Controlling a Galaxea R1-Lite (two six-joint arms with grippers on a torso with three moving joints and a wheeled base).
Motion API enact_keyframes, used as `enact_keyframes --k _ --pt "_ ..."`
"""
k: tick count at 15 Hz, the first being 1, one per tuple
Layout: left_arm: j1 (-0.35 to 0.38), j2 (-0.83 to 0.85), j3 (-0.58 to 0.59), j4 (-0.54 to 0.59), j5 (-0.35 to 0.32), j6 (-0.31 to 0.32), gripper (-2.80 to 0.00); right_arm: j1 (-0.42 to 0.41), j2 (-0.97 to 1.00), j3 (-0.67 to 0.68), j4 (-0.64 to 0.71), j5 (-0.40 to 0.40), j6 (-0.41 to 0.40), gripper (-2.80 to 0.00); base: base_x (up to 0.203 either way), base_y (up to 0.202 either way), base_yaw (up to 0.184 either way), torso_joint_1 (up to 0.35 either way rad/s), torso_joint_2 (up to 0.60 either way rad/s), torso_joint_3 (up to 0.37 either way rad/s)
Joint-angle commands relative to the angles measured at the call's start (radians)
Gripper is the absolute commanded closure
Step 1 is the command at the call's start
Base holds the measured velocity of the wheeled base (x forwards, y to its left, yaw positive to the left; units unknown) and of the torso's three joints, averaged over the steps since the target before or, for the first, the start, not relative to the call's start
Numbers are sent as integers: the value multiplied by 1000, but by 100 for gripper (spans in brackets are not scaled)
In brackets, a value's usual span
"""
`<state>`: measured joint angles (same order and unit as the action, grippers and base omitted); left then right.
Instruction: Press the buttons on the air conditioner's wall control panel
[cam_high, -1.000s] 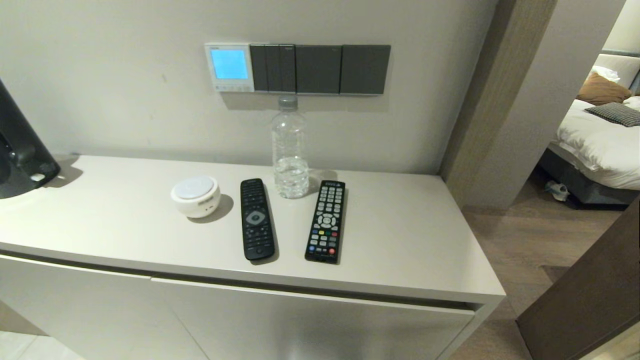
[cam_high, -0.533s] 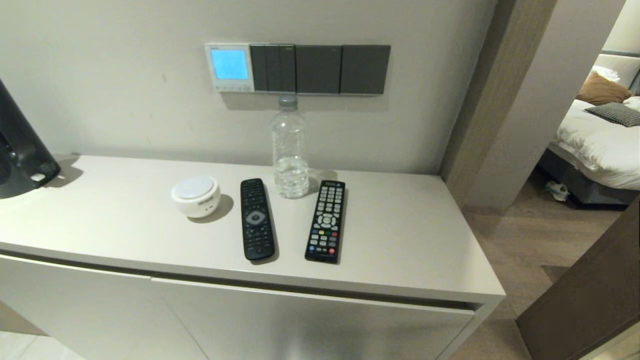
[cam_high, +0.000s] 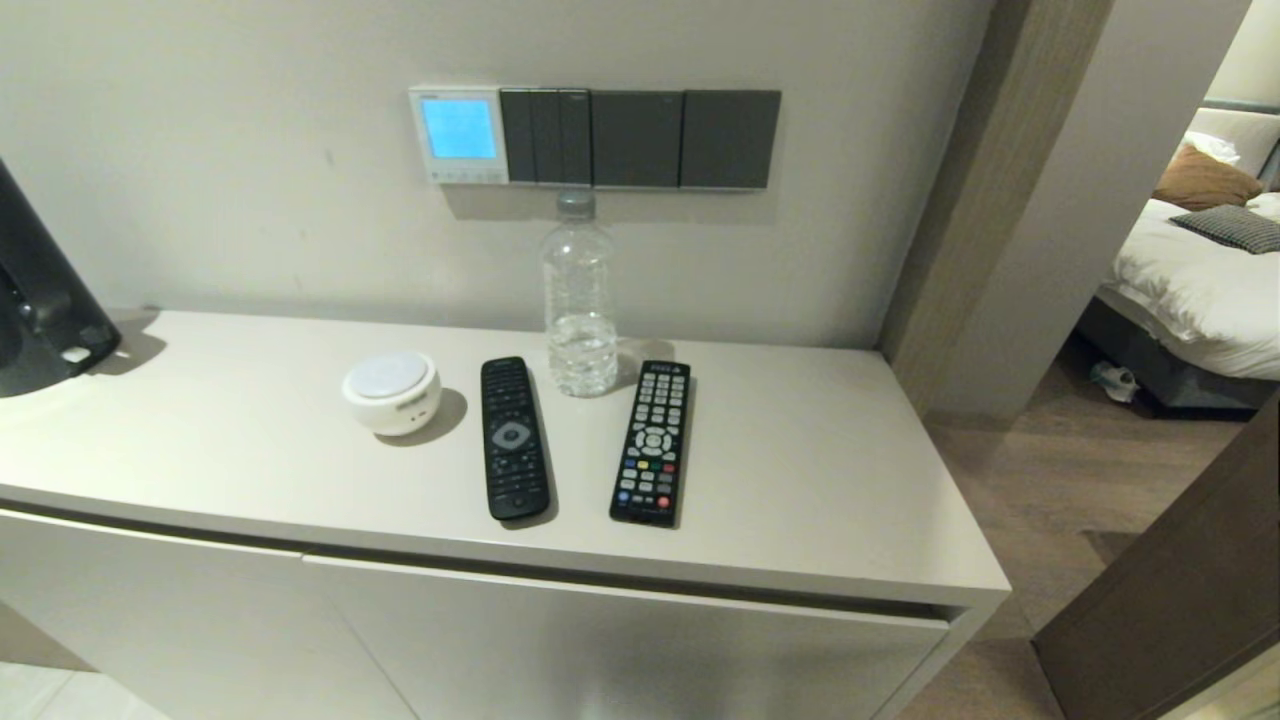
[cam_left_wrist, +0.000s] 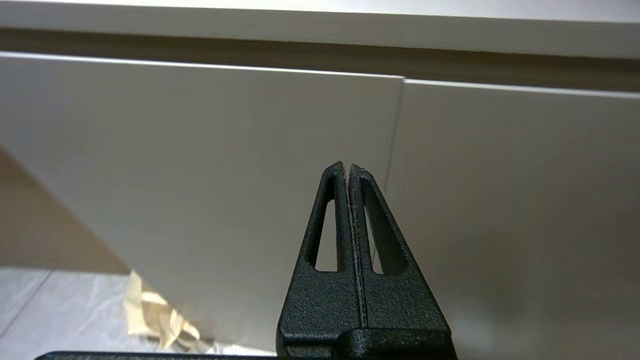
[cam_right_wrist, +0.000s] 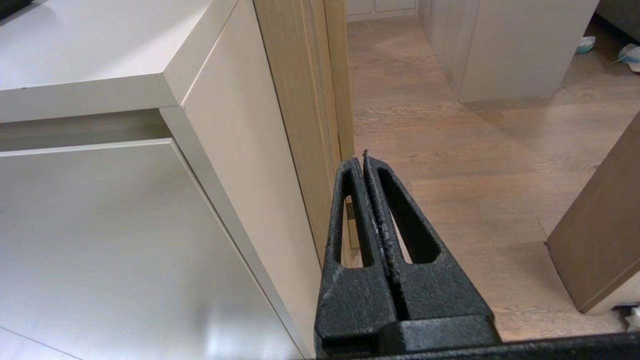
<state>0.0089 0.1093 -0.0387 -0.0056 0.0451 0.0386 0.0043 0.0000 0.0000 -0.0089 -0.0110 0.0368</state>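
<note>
The white wall control panel (cam_high: 458, 134) with a light-blue screen hangs on the wall above the cabinet, at the left end of a row of dark grey switch plates (cam_high: 640, 138). Its row of tiny buttons (cam_high: 462, 176) runs along the bottom strip. Neither gripper shows in the head view. My left gripper (cam_left_wrist: 347, 166) is shut and empty, low in front of the cabinet doors. My right gripper (cam_right_wrist: 361, 159) is shut and empty, low beside the cabinet's right corner, over the wooden floor.
On the cabinet top (cam_high: 820, 480) stand a clear water bottle (cam_high: 579, 300) just below the switches, two black remotes (cam_high: 514, 437) (cam_high: 652, 442) and a small white round device (cam_high: 391, 391). A black object (cam_high: 40, 300) stands at the far left. A doorway opens at right.
</note>
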Motion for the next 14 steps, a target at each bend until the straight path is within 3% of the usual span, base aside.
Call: enact_keyframes --k 1,3,14 --pt "1 -76 18 5 -32 15 0 0 2 2 0 0 0 0 0 0 0 0 0 0" --pt "0 -109 28 45 -56 23 0 0 2 2 0 0 0 0 0 0 0 0 0 0" --pt "2 -106 36 22 -62 41 0 0 2 2 0 0 0 0 0 0 0 0 0 0"
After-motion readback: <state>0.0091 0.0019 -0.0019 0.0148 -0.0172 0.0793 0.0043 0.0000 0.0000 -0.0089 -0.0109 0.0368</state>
